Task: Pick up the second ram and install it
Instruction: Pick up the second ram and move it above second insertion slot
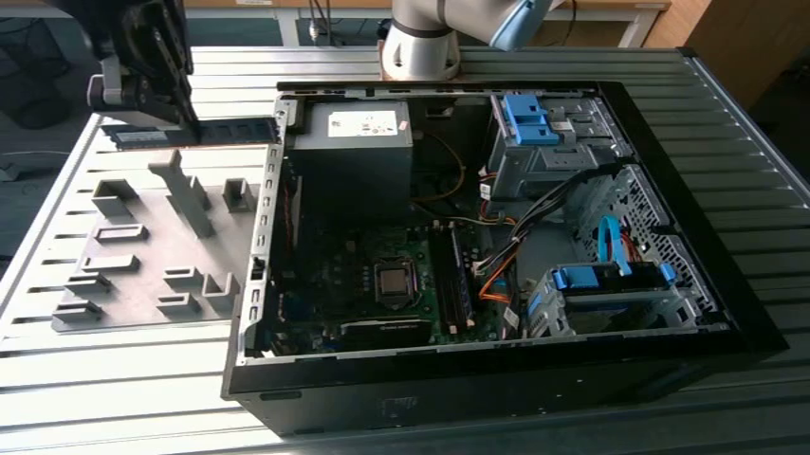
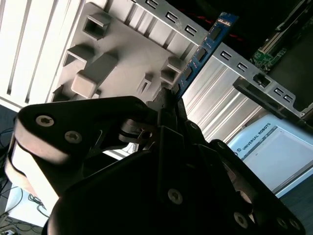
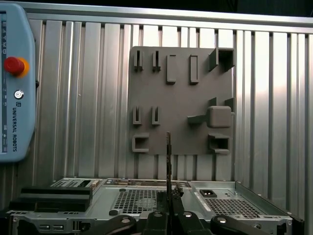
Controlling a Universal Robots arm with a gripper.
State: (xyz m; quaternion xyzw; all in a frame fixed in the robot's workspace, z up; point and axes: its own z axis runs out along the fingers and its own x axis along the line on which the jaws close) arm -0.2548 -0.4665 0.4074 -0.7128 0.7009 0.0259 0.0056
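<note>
Gripper (image 2: 168, 98): it is closing narrowly on the middle of the second ram (image 2: 205, 46), pressing on both flat faces.
Place: the stick is hanging over the tabletop (image 1: 127, 379) beside the grey fixture plate (image 1: 139, 256), outside the computer case (image 1: 268, 218), well apart from the memory slots (image 1: 452, 280).
Risk: only a short middle part is being gripped, so the stick may be tilting and meeting a slot crooked.
Risk: a free end may be knocking against the case wall.
</note>
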